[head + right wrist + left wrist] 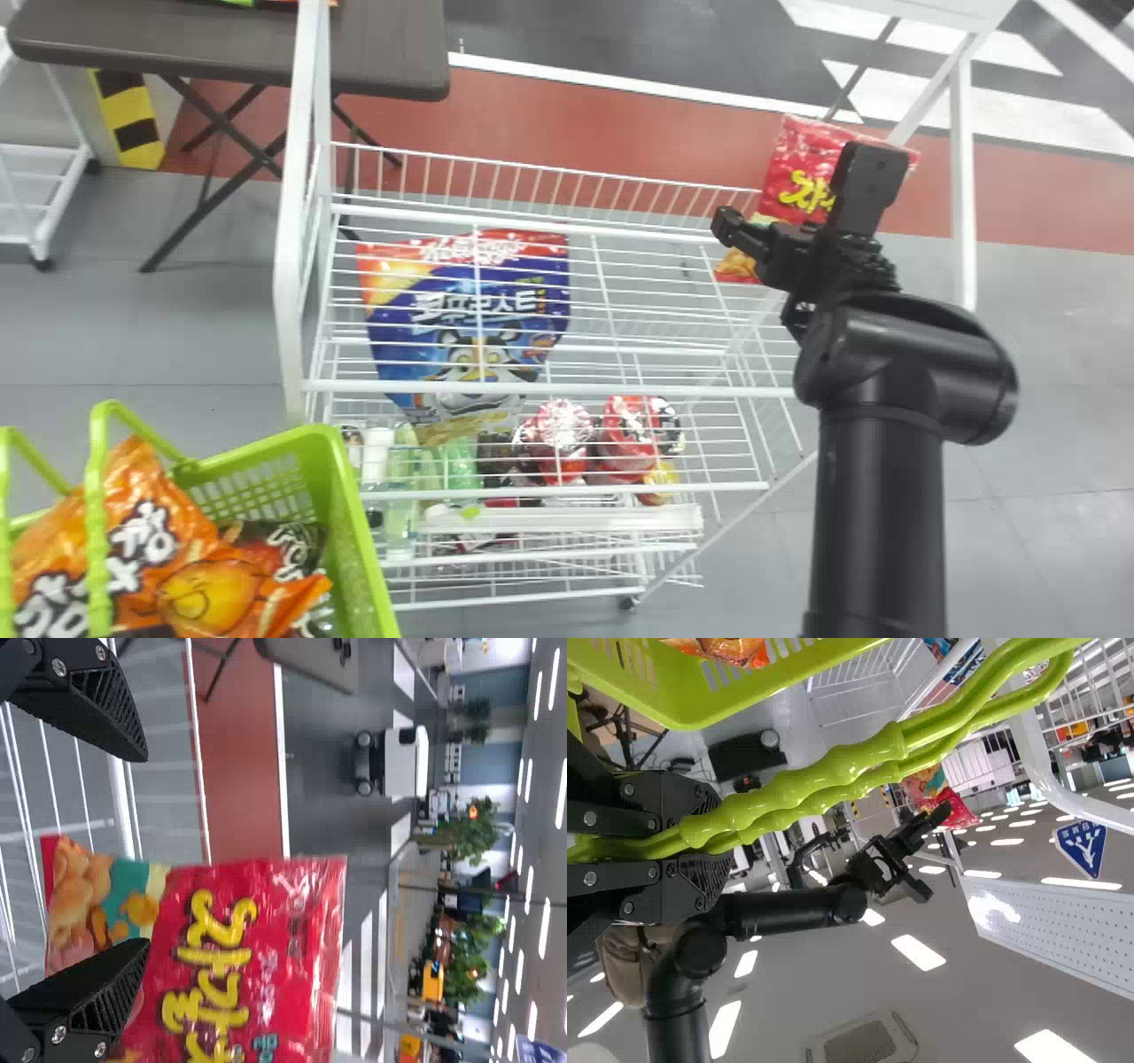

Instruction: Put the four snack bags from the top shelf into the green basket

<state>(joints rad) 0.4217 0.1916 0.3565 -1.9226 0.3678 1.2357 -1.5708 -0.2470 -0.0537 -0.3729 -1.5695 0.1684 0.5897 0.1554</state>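
one basket [359, 540], one blue bag [399, 341], one red snack bag [796, 168]

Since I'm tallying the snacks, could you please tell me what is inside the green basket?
In the basket, an orange bag partly covers a dark bag; whatever lies beneath them is hidden.

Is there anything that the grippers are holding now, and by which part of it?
The left gripper holds the green basket by its handles. The right gripper holds nothing: its fingers stand apart near the red snack bag.
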